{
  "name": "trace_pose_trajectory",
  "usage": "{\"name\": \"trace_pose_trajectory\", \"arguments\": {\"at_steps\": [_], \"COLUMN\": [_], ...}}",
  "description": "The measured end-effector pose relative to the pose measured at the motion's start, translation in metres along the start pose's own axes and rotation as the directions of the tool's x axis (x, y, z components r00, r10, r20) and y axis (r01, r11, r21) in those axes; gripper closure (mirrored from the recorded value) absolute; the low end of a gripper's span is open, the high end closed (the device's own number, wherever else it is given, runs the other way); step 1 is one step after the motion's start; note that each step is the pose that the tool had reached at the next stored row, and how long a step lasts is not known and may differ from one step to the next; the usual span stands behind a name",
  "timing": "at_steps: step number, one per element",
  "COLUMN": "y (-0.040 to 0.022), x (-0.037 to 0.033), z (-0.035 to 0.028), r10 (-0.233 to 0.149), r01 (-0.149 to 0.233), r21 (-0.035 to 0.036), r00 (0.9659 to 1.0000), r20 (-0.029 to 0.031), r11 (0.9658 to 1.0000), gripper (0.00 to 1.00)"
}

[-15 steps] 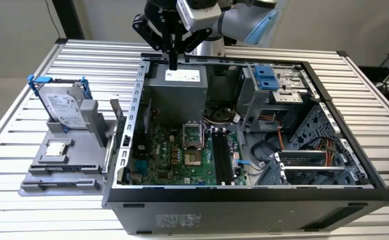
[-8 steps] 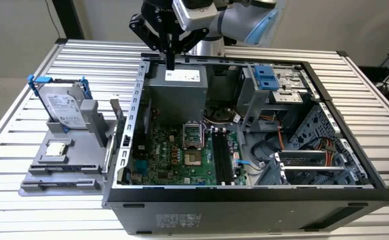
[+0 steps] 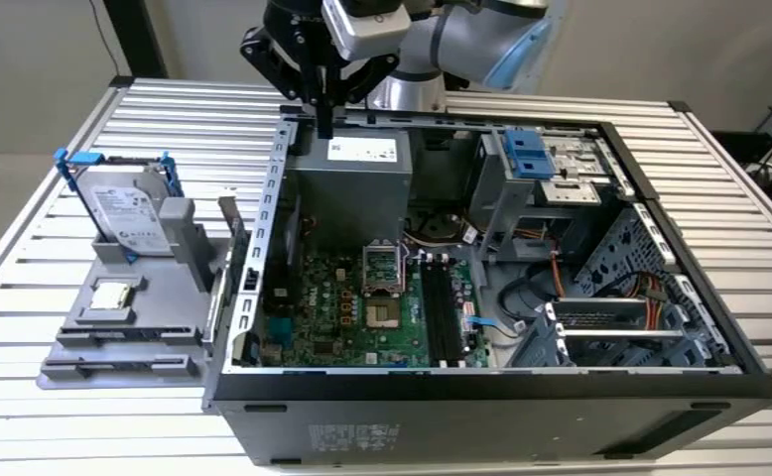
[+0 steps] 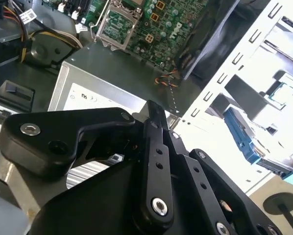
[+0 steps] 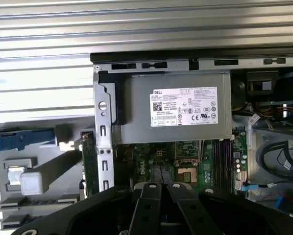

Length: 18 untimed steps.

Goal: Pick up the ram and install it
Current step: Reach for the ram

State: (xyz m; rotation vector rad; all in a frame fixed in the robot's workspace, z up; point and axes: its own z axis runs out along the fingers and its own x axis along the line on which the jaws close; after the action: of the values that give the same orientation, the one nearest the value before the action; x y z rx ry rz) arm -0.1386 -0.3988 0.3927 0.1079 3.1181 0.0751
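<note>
Gripper pressed together, over power supply at case far rim; ram upright in grey holder, case wall between it and motherboard; hard drive, processor alongside on holder; counter slatted.

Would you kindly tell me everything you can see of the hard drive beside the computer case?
The hard drive is a silver box with a pale label on its broad face and blue plastic rails along its sides. It stands upright in the grey holder on the slatted table, at the exterior view's left of the computer case. Only the holder touches it.
</note>
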Motion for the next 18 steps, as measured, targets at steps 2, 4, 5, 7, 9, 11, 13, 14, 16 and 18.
{"name": "trace_pose_trajectory", "arguments": {"at_steps": [2, 4, 5, 7, 9, 11, 13, 14, 16, 18], "y": [-0.0003, -0.0005, -0.0006, -0.0009, -0.0011, -0.0013, -0.0015, -0.0015, -0.0017, -0.0019], "x": [0.0034, 0.0063, 0.0078, 0.0103, 0.0127, 0.0154, 0.0176, 0.0186, 0.0211, 0.0241], "z": [-0.0005, -0.0013, -0.0017, -0.0032, -0.0047, -0.0058, -0.0059, -0.0059, -0.006, -0.0061], "r10": [0.0, 0.0, 0.0, 0.0, 0.0, 0.0, 0.0, 0.0, 0.0, 0.0], "r01": [0.0, 0.0, 0.0, 0.0, 0.0, 0.0, 0.0, 0.0, 0.0, 0.0], "r21": [0.0001, 0.0, 0.0, -0.0001, -0.0002, -0.0002, -0.0003, -0.0002, -0.0002, -0.0002], "r00": [1.0, 1.0, 1.0, 1.0, 1.0, 1.0, 1.0, 1.0, 1.0, 1.0], "r20": [-0.0001, 0.0, 0.0, 0.0, 0.0, 0.0, 0.0, 0.0, 0.0, 0.0], "r11": [1.0, 1.0, 1.0, 1.0, 1.0, 1.0, 1.0, 1.0, 1.0, 1.0], "gripper": [1.0, 1.0, 1.0, 1.0, 1.0, 1.0, 1.0, 1.0, 1.0, 1.0]}}
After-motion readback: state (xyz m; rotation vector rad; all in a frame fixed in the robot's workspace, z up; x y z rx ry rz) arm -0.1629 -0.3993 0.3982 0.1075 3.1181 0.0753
